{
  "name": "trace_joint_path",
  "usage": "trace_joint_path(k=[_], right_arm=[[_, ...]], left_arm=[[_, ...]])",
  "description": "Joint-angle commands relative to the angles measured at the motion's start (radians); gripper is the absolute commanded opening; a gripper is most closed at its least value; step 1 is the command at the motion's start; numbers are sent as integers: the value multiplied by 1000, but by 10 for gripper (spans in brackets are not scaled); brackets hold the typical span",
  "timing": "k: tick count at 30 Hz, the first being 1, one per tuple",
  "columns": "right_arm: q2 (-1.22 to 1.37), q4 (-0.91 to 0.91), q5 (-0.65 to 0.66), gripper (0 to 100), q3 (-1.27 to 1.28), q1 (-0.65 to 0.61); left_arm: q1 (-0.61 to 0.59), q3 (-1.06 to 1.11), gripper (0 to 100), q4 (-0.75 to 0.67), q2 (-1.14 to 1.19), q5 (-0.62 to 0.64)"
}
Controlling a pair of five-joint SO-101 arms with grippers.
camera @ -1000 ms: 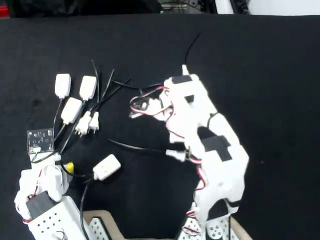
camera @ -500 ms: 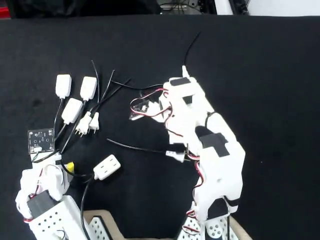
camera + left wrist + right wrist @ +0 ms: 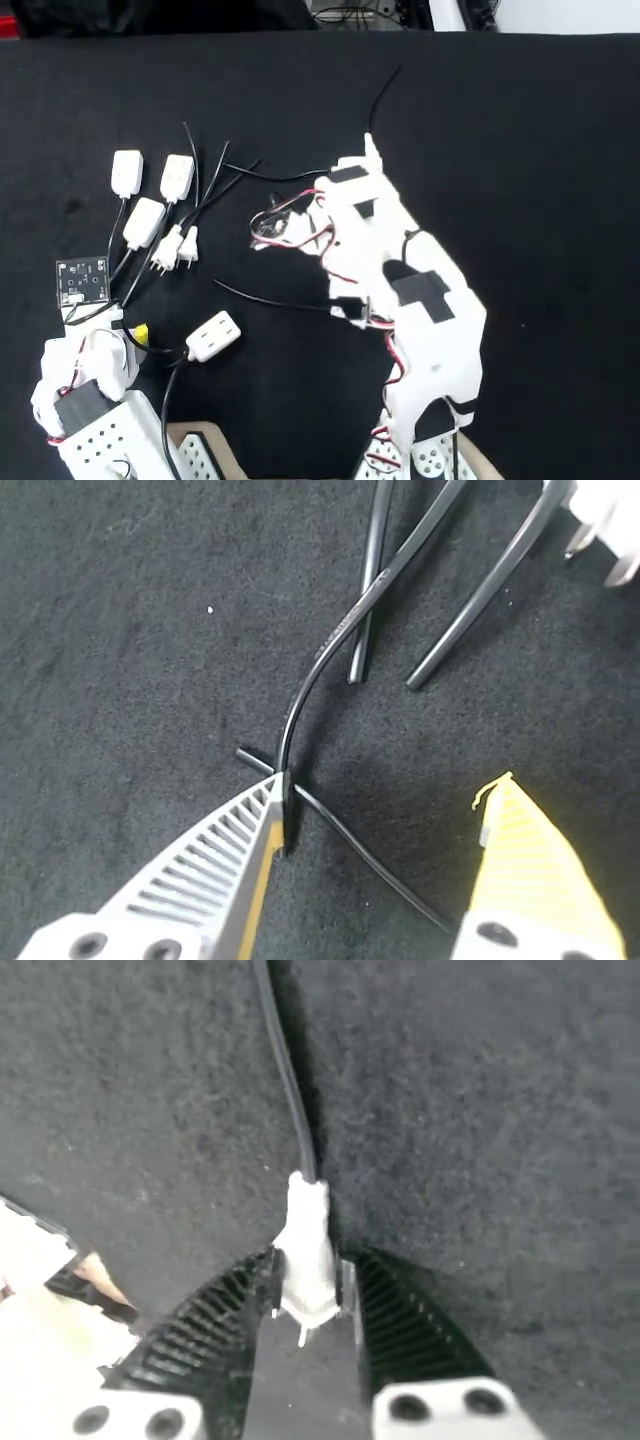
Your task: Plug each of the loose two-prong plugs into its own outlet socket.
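Plug (image 3: 305, 1222), white, two-prong, clamped in my right tool (image 3: 308, 1265), well apart from the lone outlet socket (image 3: 213, 335), my left tool (image 3: 385, 810) gaping wide over a black cable (image 3: 298, 702), just beside that socket

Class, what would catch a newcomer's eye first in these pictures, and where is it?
The large white right arm stands mid-table, its claw shut on a white plug with a black cord. Left of it, white sockets and two loose plugs lie among tangled cords, where the left claw hangs open.
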Motion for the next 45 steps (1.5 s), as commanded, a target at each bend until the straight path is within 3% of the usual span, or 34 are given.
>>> trace_joint_path(k=[1,9,12,25,36,45], right_arm=[[24,-23,-60,71,101,-60],[21,-57,-114,70,147,-58],[21,-58,-123,10,147,-61],[-58,-52,-201,11,165,-63],[-780,-84,-313,11,367,-68],[-1434,-183,-525,11,553,-196]], left_arm=[[7,-4,310,-11,-5,-5],[7,-4,310,-11,-5,-5],[7,-4,310,-11,-5,-5],[7,-4,310,-11,-5,-5],[7,-4,310,-11,-5,-5],[16,-8,310,-14,-5,-2]])
